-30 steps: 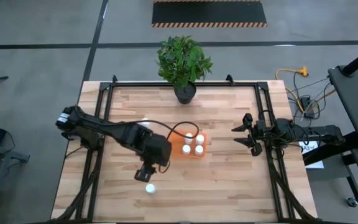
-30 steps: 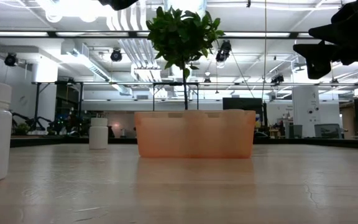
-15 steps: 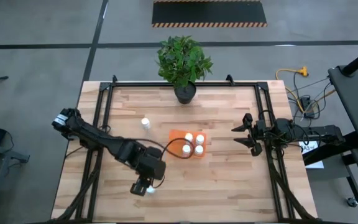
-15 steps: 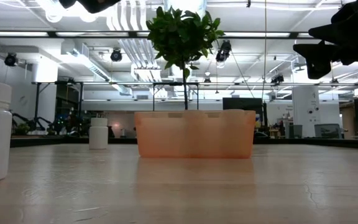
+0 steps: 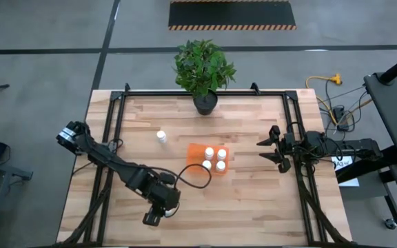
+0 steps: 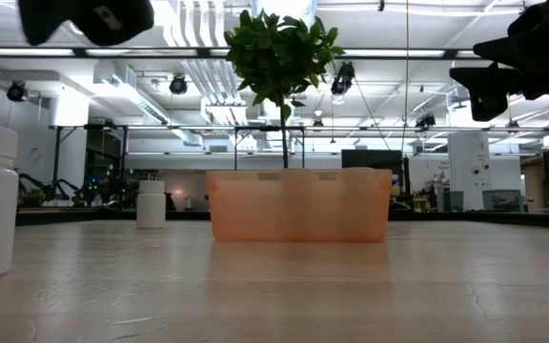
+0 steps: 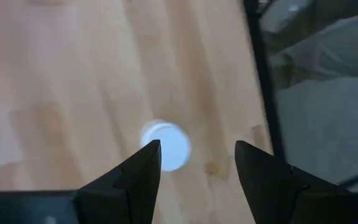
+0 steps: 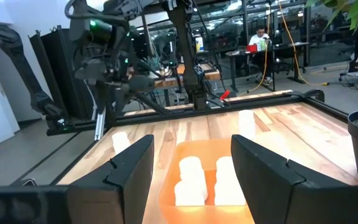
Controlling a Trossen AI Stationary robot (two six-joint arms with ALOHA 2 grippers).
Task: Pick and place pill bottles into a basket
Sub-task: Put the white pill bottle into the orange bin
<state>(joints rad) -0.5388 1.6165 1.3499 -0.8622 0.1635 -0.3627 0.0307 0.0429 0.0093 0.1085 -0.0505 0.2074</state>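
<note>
Left gripper (image 7: pixel 194 171) sits above a pill bottle (image 7: pixel 166 145) near the table's front edge, fingers about half open w/ nothing in them, the bottle's white cap just off one fingertip. Orange basket (image 5: pixel 196 149) is well off toward mid-table w/ four bottles (image 5: pixel 216 160) inside; another bottle (image 5: pixel 161 136) stands beyond it. Right gripper (image 5: pixel 263 151) waits on the basket's far side, also about half open and empty.

Bare table (image 5: pixel 253 196) lies between basket (image 5: pixel 196 150) and right gripper (image 5: pixel 266 151).

Even, bright overhead lighting; ceiling lamps (image 6: pixel 112 11) glare in the low view. Left wrist view blurred throughout. Shadows on the table (image 5: pixel 253 200) soft and faint.
</note>
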